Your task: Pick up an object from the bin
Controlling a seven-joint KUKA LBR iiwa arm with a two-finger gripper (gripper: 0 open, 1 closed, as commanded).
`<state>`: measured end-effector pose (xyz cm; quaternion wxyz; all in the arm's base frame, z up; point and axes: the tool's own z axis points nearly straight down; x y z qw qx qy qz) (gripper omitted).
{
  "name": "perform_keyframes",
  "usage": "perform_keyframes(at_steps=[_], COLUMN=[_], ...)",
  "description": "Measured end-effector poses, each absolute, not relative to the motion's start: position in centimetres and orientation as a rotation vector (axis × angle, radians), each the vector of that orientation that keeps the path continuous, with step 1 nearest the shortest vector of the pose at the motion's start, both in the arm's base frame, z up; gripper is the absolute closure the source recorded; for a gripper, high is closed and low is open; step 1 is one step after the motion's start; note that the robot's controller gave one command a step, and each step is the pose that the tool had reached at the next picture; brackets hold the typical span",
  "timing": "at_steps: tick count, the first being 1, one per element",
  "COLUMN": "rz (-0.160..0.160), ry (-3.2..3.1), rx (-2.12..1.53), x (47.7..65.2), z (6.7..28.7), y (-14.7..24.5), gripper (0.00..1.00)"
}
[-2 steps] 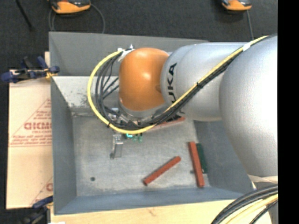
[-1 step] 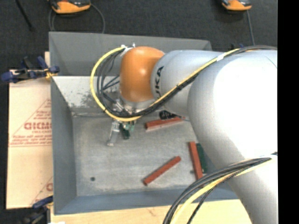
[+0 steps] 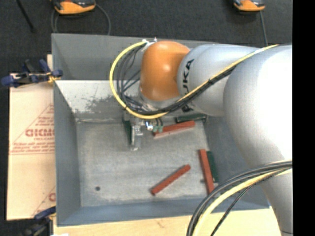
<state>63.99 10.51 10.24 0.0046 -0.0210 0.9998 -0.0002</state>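
Arm point(image 3: 246, 97): enters from the right and covers the bin's upper right part. An orange cover point(image 3: 160, 70) sits at its wrist, with a yellow cable point(image 3: 114, 77) looped around it.

Bin point(image 3: 64, 146): grey metal, floor mostly bare, contents few and lying well apart.

Gripper point(image 3: 135, 137): hangs below the orange cover, low over the floor in the bin's upper middle. Whether it is released or clenched cannot be told, nor whether it grasps anything.

Upper stick point(image 3: 176, 128): red, flat, lying nearly level just to the right of the gripper. It is the red stick nearest to it. Contact between the two cannot be confirmed.

Right stick point(image 3: 206, 171): red, lying almost upright in the view, close to the right wall. A dark green strip point(image 3: 212, 162) lies along its right side.

Lower stick point(image 3: 171, 179): red, lying slantwise on the floor at lower middle, well apart from the gripper.

Green piece point(image 3: 189, 118): partly under the arm, just above the upper stick.

Speck point(image 3: 97, 189): small, dark, on the floor at lower left.
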Motion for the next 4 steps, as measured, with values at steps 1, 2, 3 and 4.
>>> perform_keyframes(at_steps=[1,2,3,4], rz=[0.004,0.003,0.002,0.006], ry=[3.133,3.11,3.11,3.097], rx=[0.101,0.494,0.492,0.491], x=[65.3,64.7,64.7,65.0], z=[10.6,7.1,7.2,7.4], y=[10.3,9.8,9.9,9.8], gripper=[0.0,0.0,0.0,1.0])
